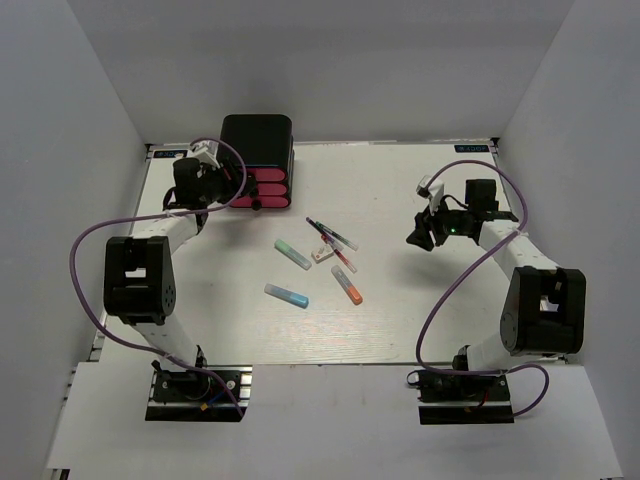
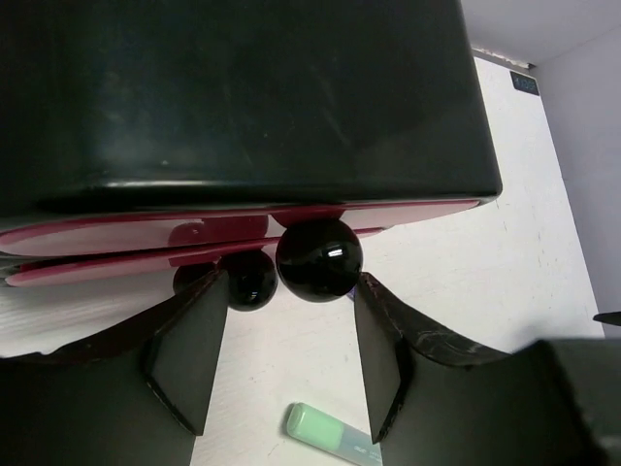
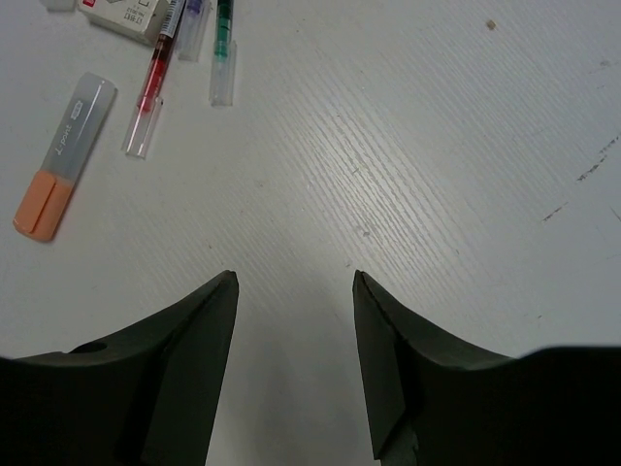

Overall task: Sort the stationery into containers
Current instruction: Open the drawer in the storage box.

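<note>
The glossy black cabinet (image 1: 257, 148) with pink drawers (image 1: 268, 188) stands at the back left. My left gripper (image 1: 232, 192) is open right in front of it. In the left wrist view its jaws (image 2: 289, 282) stand either side of a round black knob (image 2: 319, 259), not touching it; a second knob (image 2: 249, 282) sits lower left, under the pink drawer fronts (image 2: 136, 239). Mid-table lie a green-capped tube (image 1: 292, 252), a light-blue tube (image 1: 286, 295), an orange-ended marker (image 1: 347, 288), thin pens (image 1: 332, 236) and a white block (image 1: 321, 254). My right gripper (image 1: 418, 238) is open and empty, right of them.
The green-capped tube also shows below the left jaws (image 2: 330, 434). In the right wrist view the open gripper (image 3: 294, 277) hovers over bare table, with the orange-ended marker (image 3: 60, 160), a red pen (image 3: 150, 92) and a green pen (image 3: 223, 49) at upper left. White walls enclose the table.
</note>
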Tool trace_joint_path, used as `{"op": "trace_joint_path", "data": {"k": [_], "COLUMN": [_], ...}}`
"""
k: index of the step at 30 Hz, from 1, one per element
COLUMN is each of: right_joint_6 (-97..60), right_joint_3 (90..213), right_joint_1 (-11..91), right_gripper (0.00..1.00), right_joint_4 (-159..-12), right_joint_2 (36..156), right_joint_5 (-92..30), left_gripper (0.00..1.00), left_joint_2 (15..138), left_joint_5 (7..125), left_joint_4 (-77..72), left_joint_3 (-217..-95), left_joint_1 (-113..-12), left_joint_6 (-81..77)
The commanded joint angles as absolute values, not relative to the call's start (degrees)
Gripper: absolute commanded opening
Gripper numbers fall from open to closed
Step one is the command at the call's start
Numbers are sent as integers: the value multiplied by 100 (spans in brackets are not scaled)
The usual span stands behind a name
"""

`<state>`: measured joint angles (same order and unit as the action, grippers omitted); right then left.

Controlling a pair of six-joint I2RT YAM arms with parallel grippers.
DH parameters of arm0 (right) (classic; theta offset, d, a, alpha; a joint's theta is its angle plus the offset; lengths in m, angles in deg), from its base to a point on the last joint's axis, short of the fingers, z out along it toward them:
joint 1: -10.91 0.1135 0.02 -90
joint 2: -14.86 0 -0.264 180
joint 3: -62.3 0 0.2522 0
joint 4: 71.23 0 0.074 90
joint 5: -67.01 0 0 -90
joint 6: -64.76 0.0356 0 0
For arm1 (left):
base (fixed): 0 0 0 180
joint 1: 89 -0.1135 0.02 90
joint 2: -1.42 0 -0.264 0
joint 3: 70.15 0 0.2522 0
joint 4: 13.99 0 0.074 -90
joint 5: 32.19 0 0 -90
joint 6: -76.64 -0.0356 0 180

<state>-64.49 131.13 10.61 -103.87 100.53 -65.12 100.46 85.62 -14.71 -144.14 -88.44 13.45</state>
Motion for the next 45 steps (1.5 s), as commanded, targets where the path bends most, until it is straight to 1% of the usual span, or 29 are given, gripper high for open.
{"op": "trace_joint_path", "data": {"k": [1,10,12,16,21,23,27,28,30,31,38,39,40,42,44,45], "right_joint_6": [-6409,-6444,-6453,-6444,-6453,-6453,-6453,-6453,-6462,-6462,-6523,-6549,-6654,-7005,-7155,-7278], "right_joint_3": [13319,13214,13214,13196,13178,13161,13126,13134,13126,13126,13108,13126,13117,13108,13003,12924], "right_joint_1": [1073,1275,1266,1310,1345,1354,1345,1363,1363,1363,1398,1398,1407,1433,1459,1486], "right_gripper": [57,58,58,58,61,61,61,61,61,61,61,61,61,65,67,70], "right_joint_4": [-10240,-10248,-10240,-10248,-10240,-10222,-10231,-10231,-10231,-10231,-10266,-10309,-10353,-10599,-10600,-10609], "right_joint_2": [10100,10100,10082,10100,10091,10091,10064,10056,10073,10065,10038,10029,10029,9977,9820,9784], "right_joint_5": [-6536,-6465,-6465,-6439,-6430,-6421,-6421,-6421,-6421,-6421,-6413,-6456,-6483,-6727,-6790,-6808], "left_gripper": [64,63,64,72,73,71,63,59,54,49,27,27,25,23,22,22], "left_joint_2": [10064,10064,10064,10064,10178,10179,10127,10126,10126,10126,10073,10021,9942,9810,9539,9441], "left_joint_5": [8497,8374,8374,8374,8242,8163,8101,8101,8101,8101,8153,8154,8154,8285,8364,8365], "left_joint_4": [-1359,-1411,-1411,-1587,-1350,-1271,-1384,-1385,-1490,-1490,-1490,-1490,-1490,-1543,-1604,-1657], "left_joint_3": [-14693,-14693,-14632,-14632,-14843,-14843,-14781,-14781,-14781,-14781,-14711,-14606,-14544,-14282,-14053,-13817], "left_joint_1": [-8821,-8821,-8821,-8821,-8768,-8768,-8768,-8768,-8768,-8768,-8768,-8768,-8768,-8768,-8768,-8768], "left_joint_6": [1151,1266,1318,1529,1652,1652,1705,1757,1810,1810,1811,1811,1811,1811,1811,1811]}}
